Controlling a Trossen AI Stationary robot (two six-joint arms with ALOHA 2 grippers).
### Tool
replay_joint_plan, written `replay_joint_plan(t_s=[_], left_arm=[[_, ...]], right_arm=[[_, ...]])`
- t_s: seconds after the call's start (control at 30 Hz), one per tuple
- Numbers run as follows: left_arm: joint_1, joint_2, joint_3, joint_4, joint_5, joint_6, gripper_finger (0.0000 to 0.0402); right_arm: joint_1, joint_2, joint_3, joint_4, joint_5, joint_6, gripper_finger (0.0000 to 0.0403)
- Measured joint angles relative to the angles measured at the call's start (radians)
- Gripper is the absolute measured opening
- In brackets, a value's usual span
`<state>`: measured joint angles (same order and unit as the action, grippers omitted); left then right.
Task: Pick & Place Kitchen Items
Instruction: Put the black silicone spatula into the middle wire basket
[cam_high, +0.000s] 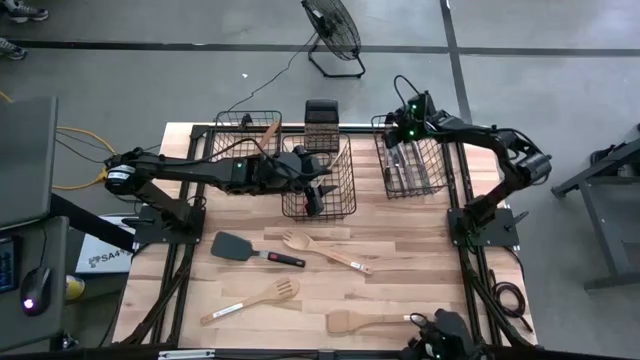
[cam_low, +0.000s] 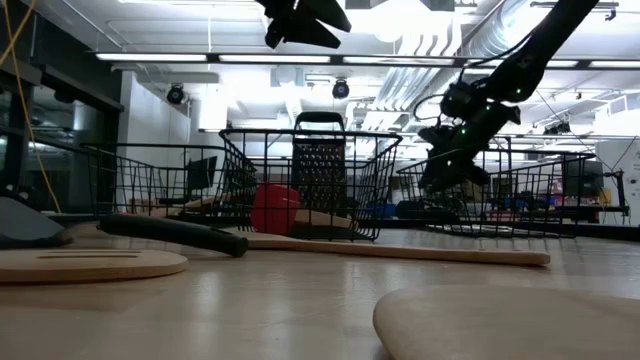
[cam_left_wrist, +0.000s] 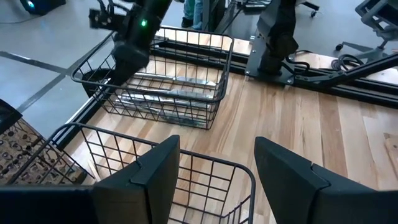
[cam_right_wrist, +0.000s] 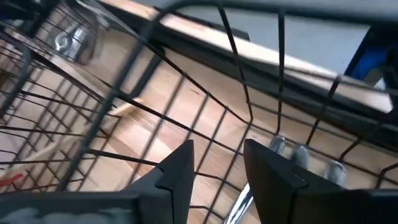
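Utensils on open tabletop

Grey concrete floor with dark seam lines. Black floor fan stands beyond the table's far edge. Fluorescent ceiling strips lit; exposed ducting overhead.

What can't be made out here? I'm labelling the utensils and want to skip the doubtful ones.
- High view: the silver cutlery in the right basket is too small to count, and the right end effector covers part of it.
- High view: the left end effector covers the middle basket.
- Low view: the wooden utensil nearest the camera is cut off by the edge.
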<state>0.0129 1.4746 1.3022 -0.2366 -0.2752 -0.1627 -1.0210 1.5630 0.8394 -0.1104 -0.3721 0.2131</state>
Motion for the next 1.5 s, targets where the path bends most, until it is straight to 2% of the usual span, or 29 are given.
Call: replay_joint_plan(t_s=[0.2, 0.5, 0.87, 1.5], left_arm=[[0.000, -0.013, -0.001, -0.040, -0.003, -0.011, 0.0202], [0.000, -0.035, -0.001, -0.112, -0.009, -0.027, 0.0202], [0.000, -0.037, -0.001, -0.273, -0.018, -0.030, 0.0202], [0.000, -0.066, 0.000, -0.557, -0.034, -0.124, 0.0202]], right_arm=[[0.000, -0.078, 0.000, -0.009, -0.003, -0.007, 0.0133], [0.000, -0.210, 0.000, -0.033, -0.062, -0.014, 0.0133], [0.002, -0.409, 0.000, -0.131, -0.139, -0.110, 0.0133], [0.140, -0.634, 0.000, -0.243, -0.152, -0.265, 0.0133]])
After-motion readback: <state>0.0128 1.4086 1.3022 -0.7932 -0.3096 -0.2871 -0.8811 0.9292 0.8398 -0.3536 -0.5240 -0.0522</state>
